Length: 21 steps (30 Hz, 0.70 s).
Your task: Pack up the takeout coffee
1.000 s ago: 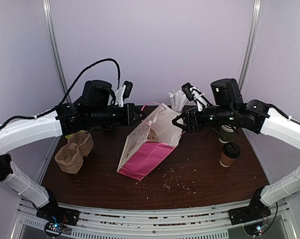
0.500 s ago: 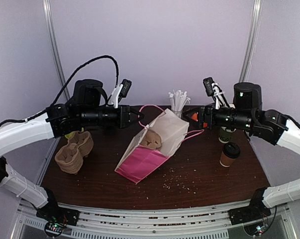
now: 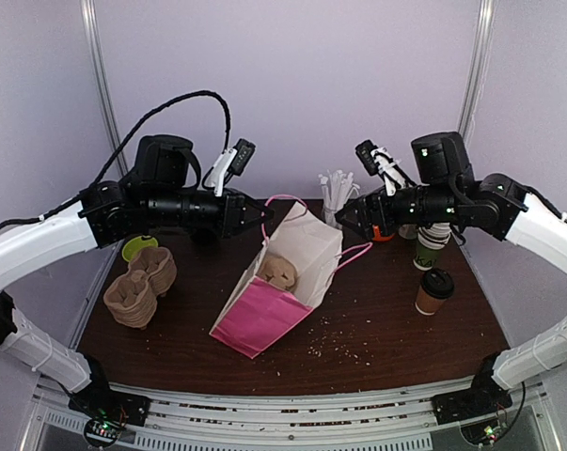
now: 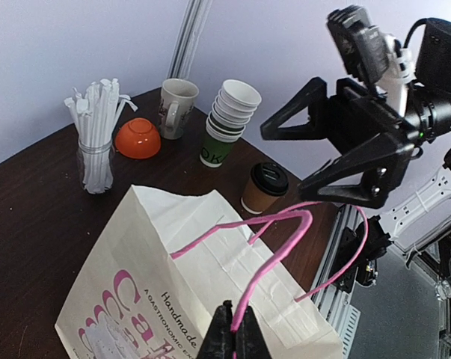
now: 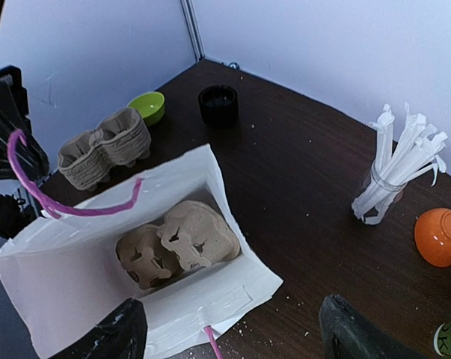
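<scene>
Worktop (image 3: 386,329): dark brown wood grain, matte, pale crumbs (image 3: 335,343) scattered lower ctr-right. Lilac walls (image 3: 292,94) behind and at both sides, w/ a metal pole (image 3: 102,94) at upper left and another at upper right.

Paper bag (image 3: 264,315), ctr of overhead view: white top, pink bottom, flat sides, creased. It tilts w/ mouth up and toward the right, base hanging above the wood. Molded pulp cup carrier (image 5: 176,243) lies inside. Left gripper (image 4: 232,340) is pinched tight on a thin pink handle (image 4: 281,239). Right gripper (image 4: 285,158) is spread wide, holding nothing, just right of bag mouth, above it.

Coffee cup (image 3: 434,291): brown paper, black dome lid, upright at right of overhead view, well apart from bag.

Back right: jar of wrapped straws (image 3: 337,195), glossy orange bowl (image 4: 137,138), mug (image 4: 177,105), stack of paper cups (image 4: 226,123). Left edge: stack of pulp carriers (image 3: 139,287), green bowl (image 5: 147,107); black round item (image 5: 218,103) nearby, can't tell what.

Open room: bare wood along front edge and btwn bag and coffee cup.
</scene>
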Available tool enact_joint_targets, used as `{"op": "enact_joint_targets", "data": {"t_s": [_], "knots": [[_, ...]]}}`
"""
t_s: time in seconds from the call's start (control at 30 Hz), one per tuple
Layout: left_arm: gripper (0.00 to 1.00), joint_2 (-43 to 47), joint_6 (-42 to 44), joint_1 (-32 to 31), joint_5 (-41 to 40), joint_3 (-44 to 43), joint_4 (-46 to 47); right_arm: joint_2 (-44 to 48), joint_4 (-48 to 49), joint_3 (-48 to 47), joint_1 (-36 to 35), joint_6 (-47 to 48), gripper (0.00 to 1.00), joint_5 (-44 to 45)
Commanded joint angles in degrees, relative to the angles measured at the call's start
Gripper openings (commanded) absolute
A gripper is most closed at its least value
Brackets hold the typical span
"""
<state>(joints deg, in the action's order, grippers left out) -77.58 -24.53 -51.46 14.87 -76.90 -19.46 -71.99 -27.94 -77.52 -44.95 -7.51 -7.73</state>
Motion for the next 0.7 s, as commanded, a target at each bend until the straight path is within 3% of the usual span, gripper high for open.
{"op": "enact_joint_targets", "data": {"t_s": [0.0,0.67], "knots": [[0.00,0.5,2.5,0.3,2.6,-1.6,0.5,-1.6,-1.6,1.0,0.3,2.5,0.82,-2.5],[0.00,0.7,4.5,0.2,5.3,-2.9,-2.0,-14.8,2.7,-5.7,1.5,6.5,0.75,-4.0]]}}
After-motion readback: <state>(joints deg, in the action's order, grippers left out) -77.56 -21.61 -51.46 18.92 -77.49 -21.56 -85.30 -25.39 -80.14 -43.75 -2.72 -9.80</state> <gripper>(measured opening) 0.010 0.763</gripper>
